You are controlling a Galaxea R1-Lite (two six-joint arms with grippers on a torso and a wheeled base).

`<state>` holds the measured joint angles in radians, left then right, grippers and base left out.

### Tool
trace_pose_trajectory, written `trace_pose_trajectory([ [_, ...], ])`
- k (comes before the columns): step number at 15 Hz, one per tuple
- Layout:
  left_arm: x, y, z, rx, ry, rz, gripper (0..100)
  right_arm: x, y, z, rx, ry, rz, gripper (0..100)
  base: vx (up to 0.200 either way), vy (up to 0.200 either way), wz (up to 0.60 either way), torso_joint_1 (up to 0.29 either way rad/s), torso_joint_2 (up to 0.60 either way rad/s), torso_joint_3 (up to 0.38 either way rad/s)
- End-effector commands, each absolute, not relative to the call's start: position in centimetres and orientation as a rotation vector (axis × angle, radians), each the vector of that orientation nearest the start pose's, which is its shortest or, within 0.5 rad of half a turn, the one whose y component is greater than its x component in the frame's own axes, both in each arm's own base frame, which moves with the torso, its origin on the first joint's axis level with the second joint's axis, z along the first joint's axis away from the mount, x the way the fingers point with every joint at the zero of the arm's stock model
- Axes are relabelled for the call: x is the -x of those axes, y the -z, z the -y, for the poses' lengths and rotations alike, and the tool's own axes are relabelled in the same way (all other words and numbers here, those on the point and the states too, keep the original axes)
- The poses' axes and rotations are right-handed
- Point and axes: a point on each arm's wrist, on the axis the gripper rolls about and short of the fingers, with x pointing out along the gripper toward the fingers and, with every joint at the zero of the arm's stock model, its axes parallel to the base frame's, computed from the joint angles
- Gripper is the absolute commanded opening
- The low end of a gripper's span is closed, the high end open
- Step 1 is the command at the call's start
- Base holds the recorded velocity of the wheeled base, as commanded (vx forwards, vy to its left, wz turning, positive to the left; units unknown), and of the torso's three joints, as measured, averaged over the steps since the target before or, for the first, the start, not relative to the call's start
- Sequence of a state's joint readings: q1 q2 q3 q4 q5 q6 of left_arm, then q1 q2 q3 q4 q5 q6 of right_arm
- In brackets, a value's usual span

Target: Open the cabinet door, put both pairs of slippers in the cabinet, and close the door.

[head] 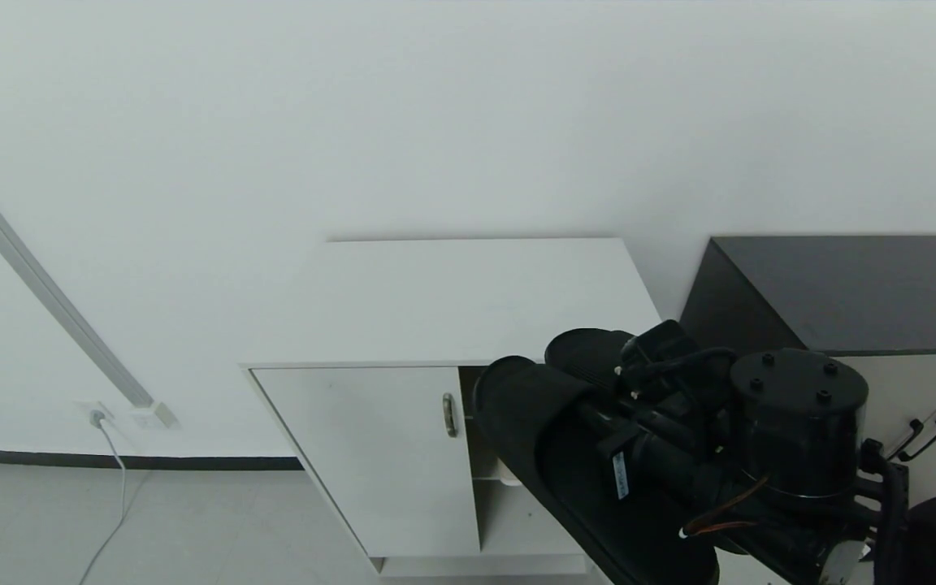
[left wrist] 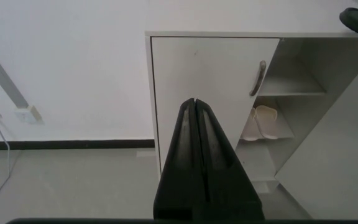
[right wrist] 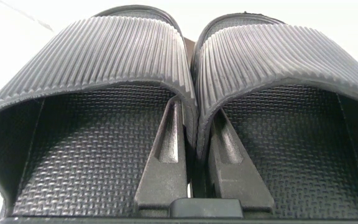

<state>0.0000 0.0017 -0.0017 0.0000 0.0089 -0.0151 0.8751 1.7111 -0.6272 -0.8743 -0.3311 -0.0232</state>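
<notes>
Two pairs: clamps the black slippers [head: 521, 422] side by side in the right gripper [right wrist: 194, 118], one finger inside each, squeezing their adjoining walls, up in front of the white cabinet [head: 452, 301]. Stands open on the right half, left door [head: 370, 455] shut. Holds the cream slippers [left wrist: 263, 121] on an inner shelf. Left gripper [left wrist: 194, 109] pressed together, facing that door.

A plain white wall [head: 435, 106] carries a grey cable duct [head: 37, 284] slanting down to a socket [head: 97, 414], whose white cord [head: 120, 487] trails past a black skirting strip [head: 110, 461] onto the pale grey floor [head: 192, 528], while a dark-topped unit [head: 858, 292] with black handles [head: 919, 435] stands at the right.
</notes>
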Motion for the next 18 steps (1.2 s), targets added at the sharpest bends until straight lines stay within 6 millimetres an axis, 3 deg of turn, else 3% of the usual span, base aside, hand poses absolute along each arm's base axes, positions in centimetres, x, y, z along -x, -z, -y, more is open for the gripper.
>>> trace_pose_trajectory([
  [1,2.28,-7.59,-0.02,0.015,-0.009,0.000,0,-19.03,-15.55,-21.82,0.148,-0.548,-0.172,0,0.000,0.000,0.00,-0.115,0.26,0.129],
  [9,2.28,-7.59,-0.02,0.017,-0.009,0.000,0,-19.07,-15.11,-21.94,0.155,-0.549,-0.182,0,0.000,0.000,0.00,-0.170,0.38,0.215],
  [18,2.27,-7.55,-0.02,0.017,-0.008,-0.001,0,-19.32,-14.66,-22.11,0.151,-0.548,-0.193,0,0.000,0.000,0.00,-0.223,0.54,0.315],
])
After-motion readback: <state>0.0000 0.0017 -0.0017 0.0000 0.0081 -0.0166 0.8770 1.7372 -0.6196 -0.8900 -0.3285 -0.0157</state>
